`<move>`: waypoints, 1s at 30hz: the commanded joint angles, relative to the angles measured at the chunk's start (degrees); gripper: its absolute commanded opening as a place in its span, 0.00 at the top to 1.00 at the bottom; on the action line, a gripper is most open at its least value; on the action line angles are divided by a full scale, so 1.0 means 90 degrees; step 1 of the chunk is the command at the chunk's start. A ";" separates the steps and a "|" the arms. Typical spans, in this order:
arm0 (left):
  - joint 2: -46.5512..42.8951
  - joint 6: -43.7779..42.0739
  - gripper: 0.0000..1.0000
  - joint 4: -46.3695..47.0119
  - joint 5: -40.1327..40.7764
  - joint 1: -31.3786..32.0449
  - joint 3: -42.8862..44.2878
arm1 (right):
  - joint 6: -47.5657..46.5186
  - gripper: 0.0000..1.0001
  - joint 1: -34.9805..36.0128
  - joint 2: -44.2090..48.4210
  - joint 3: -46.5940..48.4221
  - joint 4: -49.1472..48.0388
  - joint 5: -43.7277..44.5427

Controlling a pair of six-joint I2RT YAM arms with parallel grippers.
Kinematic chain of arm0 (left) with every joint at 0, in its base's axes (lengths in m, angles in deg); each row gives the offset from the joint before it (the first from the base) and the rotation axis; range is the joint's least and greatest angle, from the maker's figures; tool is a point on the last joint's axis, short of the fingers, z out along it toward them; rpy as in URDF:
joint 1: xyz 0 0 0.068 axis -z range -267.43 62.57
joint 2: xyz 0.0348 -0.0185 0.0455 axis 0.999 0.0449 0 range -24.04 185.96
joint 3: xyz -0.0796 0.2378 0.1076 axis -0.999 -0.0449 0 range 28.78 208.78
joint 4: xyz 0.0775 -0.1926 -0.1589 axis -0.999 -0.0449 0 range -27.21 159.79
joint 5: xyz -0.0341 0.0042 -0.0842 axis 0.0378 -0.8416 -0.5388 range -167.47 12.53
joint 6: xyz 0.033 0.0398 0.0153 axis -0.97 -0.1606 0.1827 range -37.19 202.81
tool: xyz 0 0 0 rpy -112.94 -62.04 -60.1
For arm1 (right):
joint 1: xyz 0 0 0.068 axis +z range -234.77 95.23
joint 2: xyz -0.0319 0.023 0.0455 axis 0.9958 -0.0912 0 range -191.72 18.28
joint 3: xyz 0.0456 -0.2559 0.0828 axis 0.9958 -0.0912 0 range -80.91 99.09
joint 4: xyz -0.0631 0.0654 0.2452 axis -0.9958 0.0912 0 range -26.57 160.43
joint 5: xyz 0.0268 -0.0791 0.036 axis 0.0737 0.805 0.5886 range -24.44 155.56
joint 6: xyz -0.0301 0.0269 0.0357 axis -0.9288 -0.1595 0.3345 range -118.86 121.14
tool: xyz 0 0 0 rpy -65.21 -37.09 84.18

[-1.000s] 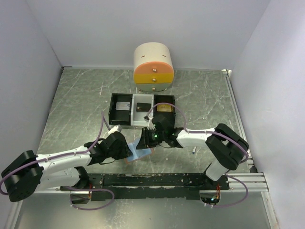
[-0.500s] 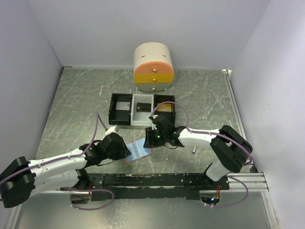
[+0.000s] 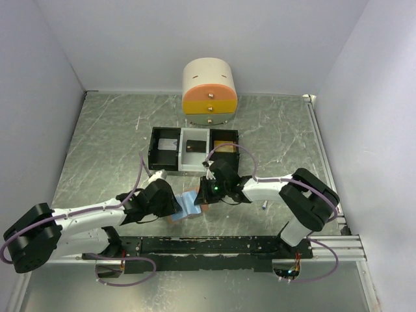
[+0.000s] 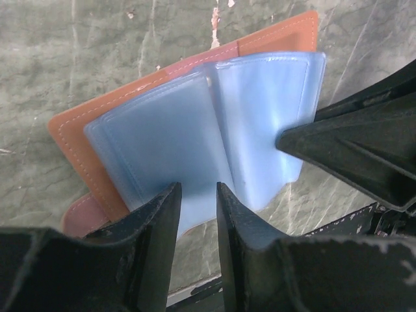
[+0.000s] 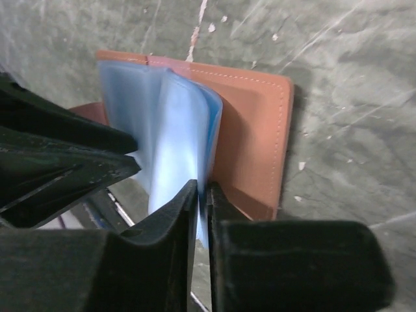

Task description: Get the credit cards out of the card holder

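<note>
The card holder (image 3: 188, 205) lies open on the table between the two arms, tan leather (image 4: 70, 140) outside and light blue plastic sleeves (image 4: 162, 130) inside. My left gripper (image 4: 196, 190) stands partly open, its fingertips over the near edge of the left sleeves. My right gripper (image 5: 201, 187) is shut on the edge of one blue sleeve (image 5: 185, 130), which it holds up off the leather (image 5: 257, 123). No card shows in the sleeves. In the tray behind lie a grey card (image 3: 170, 143), a black card (image 3: 193, 147) and an orange-gold card (image 3: 224, 147), one per compartment.
The black-and-white compartment tray (image 3: 155, 156) stands just behind the grippers. A small round-topped drawer cabinet (image 3: 209, 91) stands at the back. A slim pen (image 3: 264, 205) lies in front of the right arm. White walls close the table on three sides.
My right gripper shut on a sleeve. The sleeves, spread flat half a second ago, are now bunched and lifted. The left gripper has barely moved.
</note>
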 commanded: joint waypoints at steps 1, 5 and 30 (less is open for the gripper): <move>0.0269 -0.0161 0.60 -0.0035 -0.0114 0.0026 0.0010 | 0.0690 0.94 0.0058 -0.0041 -0.0186 -0.0960 -0.0583; 0.0221 -0.0155 0.60 -0.0085 -0.0071 0.0025 0.0012 | 0.0522 1.00 0.0053 0.0064 -0.0050 -0.0533 -0.0033; -0.0046 -0.0095 0.60 -0.0194 0.0028 0.0030 -0.0055 | -0.0572 0.89 0.0292 -0.0188 0.0937 0.1611 0.1578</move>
